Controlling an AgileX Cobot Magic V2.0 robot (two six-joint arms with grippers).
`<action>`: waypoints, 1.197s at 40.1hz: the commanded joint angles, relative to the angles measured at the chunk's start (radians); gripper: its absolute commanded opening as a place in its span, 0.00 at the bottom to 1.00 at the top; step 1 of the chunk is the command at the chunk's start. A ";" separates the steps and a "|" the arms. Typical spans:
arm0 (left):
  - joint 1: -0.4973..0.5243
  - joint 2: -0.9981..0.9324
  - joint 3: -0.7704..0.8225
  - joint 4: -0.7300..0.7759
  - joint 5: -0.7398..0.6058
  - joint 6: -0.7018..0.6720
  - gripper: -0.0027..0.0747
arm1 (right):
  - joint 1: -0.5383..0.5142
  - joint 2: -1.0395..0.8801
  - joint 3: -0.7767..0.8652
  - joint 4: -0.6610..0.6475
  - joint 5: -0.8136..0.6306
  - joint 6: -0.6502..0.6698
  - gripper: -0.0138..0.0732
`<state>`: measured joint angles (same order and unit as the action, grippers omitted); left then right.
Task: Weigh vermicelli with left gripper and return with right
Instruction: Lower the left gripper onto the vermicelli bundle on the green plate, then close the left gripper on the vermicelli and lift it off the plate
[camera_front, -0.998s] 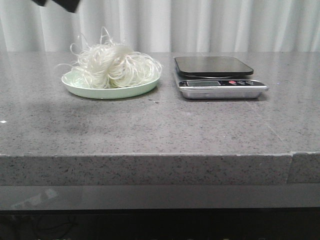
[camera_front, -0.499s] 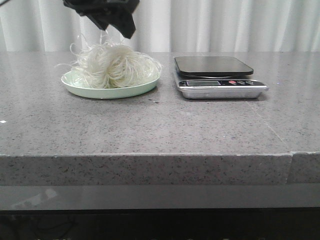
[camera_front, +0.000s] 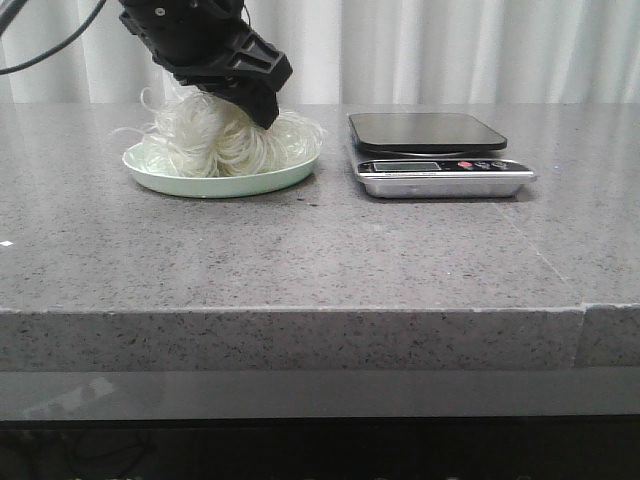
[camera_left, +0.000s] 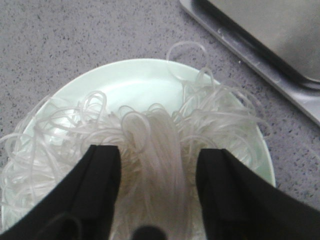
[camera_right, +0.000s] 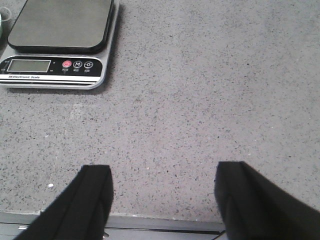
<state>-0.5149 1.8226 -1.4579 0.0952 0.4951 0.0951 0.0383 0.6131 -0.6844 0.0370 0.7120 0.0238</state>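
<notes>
Left gripper (camera_left: 159, 192) down over the vermicelli (camera_front: 225, 135) on the pale green plate (camera_front: 200, 185), beside the scale (camera_front: 435, 150).

Fingers (camera_left: 97, 190) wide apart, straddling the central hank, nothing clamped yet. Probably feather-light, springy, prone to shedding strands; best pinched at the dense middle. Right gripper (camera_right: 162, 200) spread, empty, over bare counter.

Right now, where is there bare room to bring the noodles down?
The scale platform is bare, right of the plate. Bare counter lies in front of both. The plate is crowded: vermicelli fills it, left gripper open around the wad.
</notes>
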 joint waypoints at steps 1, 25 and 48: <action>-0.007 -0.038 -0.031 -0.002 0.007 -0.002 0.42 | -0.006 0.007 -0.026 -0.003 -0.062 -0.002 0.80; -0.007 -0.101 -0.149 -0.002 0.096 -0.002 0.24 | -0.006 0.007 -0.026 -0.003 -0.062 -0.002 0.80; -0.063 -0.066 -0.393 -0.089 -0.004 0.000 0.24 | -0.006 0.007 -0.026 -0.003 -0.062 -0.002 0.80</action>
<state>-0.5470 1.7820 -1.7625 0.0178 0.6039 0.0951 0.0383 0.6131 -0.6844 0.0370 0.7138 0.0238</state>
